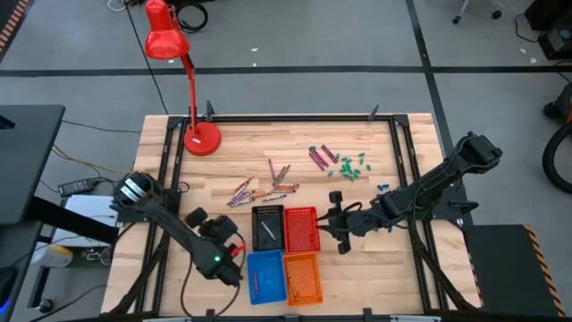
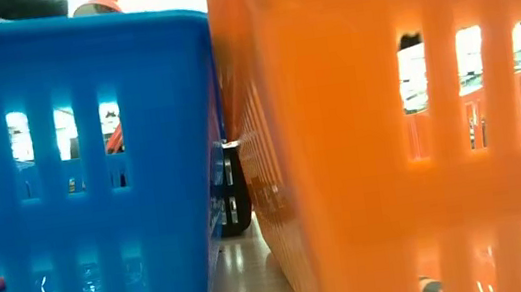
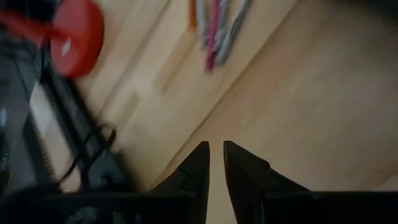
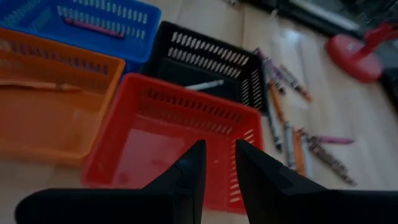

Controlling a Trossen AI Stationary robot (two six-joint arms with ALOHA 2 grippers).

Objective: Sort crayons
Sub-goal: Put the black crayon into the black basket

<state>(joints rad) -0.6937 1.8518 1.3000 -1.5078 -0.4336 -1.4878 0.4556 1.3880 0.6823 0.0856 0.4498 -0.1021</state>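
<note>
Loose crayons (image 1: 264,186) lie on the wood table, with maroon ones (image 1: 319,156) farther right. Four baskets stand near the front edge: black (image 1: 268,225), red (image 1: 302,228), blue (image 1: 265,275), orange (image 1: 302,277). A pale crayon (image 4: 205,85) lies in the black basket, a pink one (image 4: 93,27) in the blue and an orange one (image 4: 37,85) in the orange. My right gripper (image 4: 219,152) hovers over the red basket's right rim, fingers slightly apart, holding nothing. My left gripper (image 3: 216,152) hangs left of the baskets, aimed at the crayons (image 3: 217,25), with a narrow bare gap.
A red desk lamp (image 1: 201,139) stands at the table's far left; its base (image 3: 74,37) shows in the left wrist view. Small green pieces (image 1: 350,165) and blue pieces (image 1: 382,188) lie at the right. The low view is filled by the blue (image 2: 85,189) and orange (image 2: 392,149) basket walls.
</note>
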